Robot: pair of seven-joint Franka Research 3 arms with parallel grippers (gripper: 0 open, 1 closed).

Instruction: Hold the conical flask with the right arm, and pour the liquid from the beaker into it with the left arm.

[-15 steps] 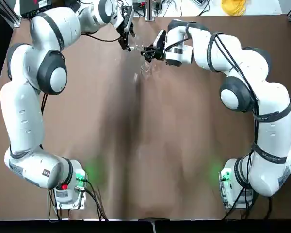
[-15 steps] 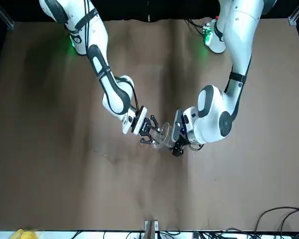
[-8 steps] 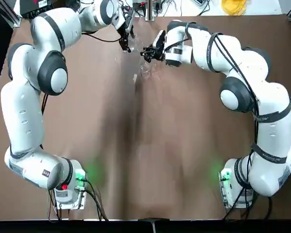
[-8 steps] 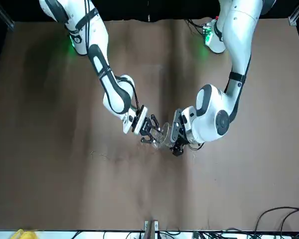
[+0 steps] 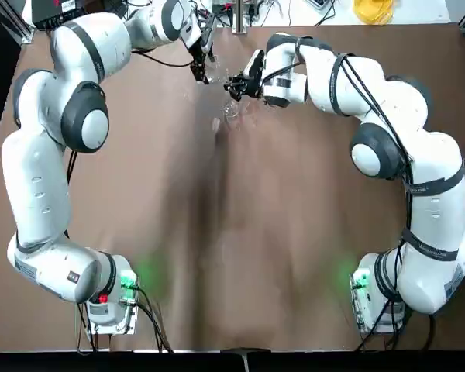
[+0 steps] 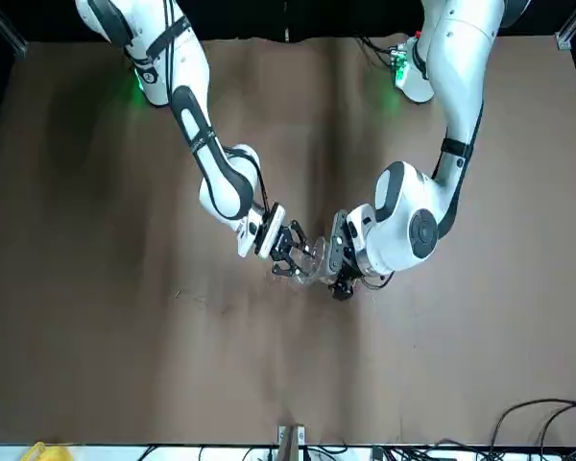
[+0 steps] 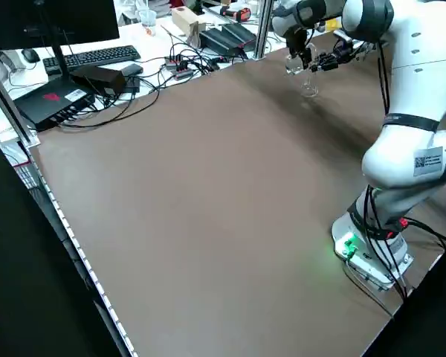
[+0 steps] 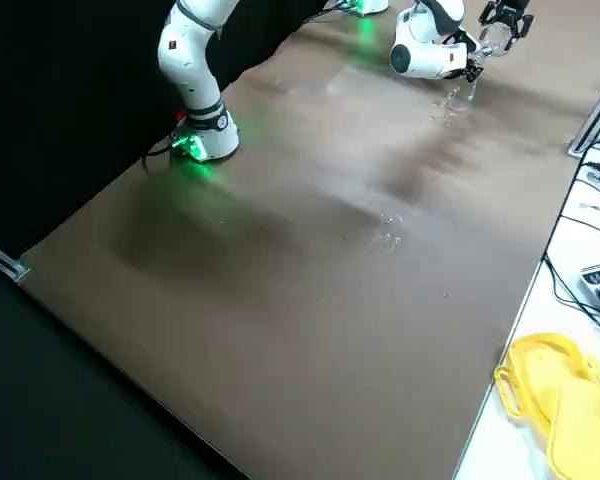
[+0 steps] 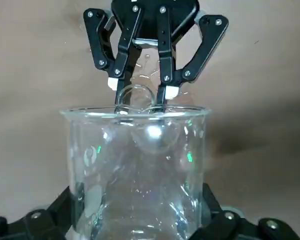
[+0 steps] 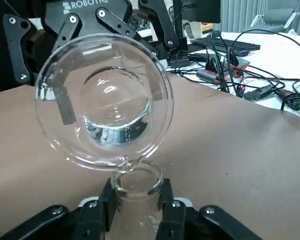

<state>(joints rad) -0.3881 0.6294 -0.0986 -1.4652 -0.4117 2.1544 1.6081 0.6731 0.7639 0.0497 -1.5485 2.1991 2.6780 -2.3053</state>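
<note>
Left jaws [image 9: 135, 230] clamped on both sides of the beaker [image 9: 135, 170]; right jaws [image 10: 137, 212] clamped on the neck of the flask [image 10: 140, 187], one finger each side. Beaker tipped toward the flask, its rim at the flask's mouth in the right wrist view. Liquid [image 10: 117, 131] pooled inside the beaker, shiny edge, with a thin bit at the rim right over the mouth. Both glasses held between the two arms, near the tabletop's [image 5: 256, 232] far edge as the top view has it. Left arm [image 5: 39, 167] reaches up that view's left side and bends in; right arm [image 5: 442, 194] does the same from the right. Clear droplets or wet marks [image 8: 388, 240] on the tabletop, right side view. Past the far edge: yellow cloth-like item [image 8: 560, 400], black cables [image 7: 167, 71], keyboard [image 7: 100, 57], monitor [image 7: 48, 22]. Green glow at both arm bases.
</note>
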